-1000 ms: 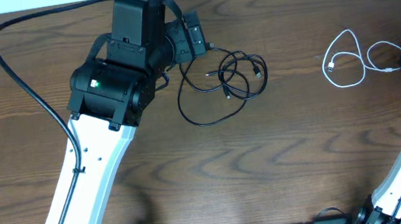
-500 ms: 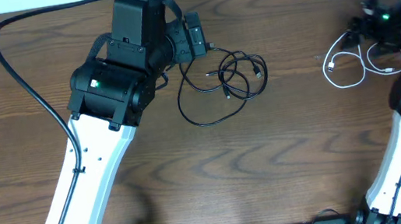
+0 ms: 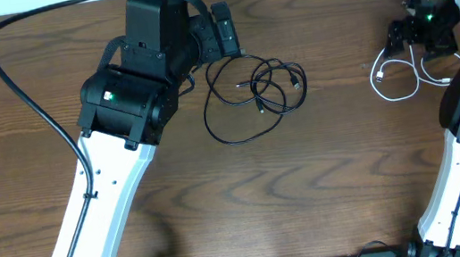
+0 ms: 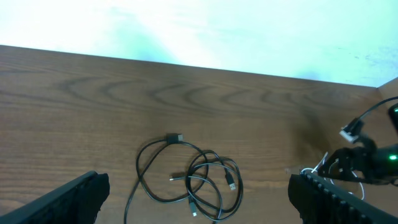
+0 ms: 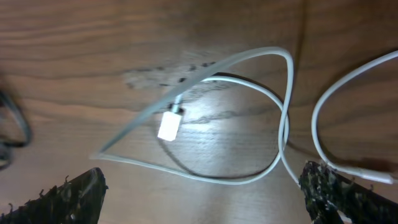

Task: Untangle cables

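Just two: black cable (image 3: 259, 88), white cable (image 3: 376, 75).

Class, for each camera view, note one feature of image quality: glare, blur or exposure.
Overhead: evenly lit and sharp, the black cable crisp; left wrist: background beyond the table washed out white; right wrist: bright glare on the wood beside the white cable, which looks soft.

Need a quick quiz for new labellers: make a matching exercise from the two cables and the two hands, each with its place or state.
1. black cable
2. white cable
3. left hand
4. right hand

A. open, above a white loop
B. tangled coil, middle of the table
C. open, beside a black coil
D. loose loops, far right side

Pairs: 1-B, 2-D, 3-C, 4-A
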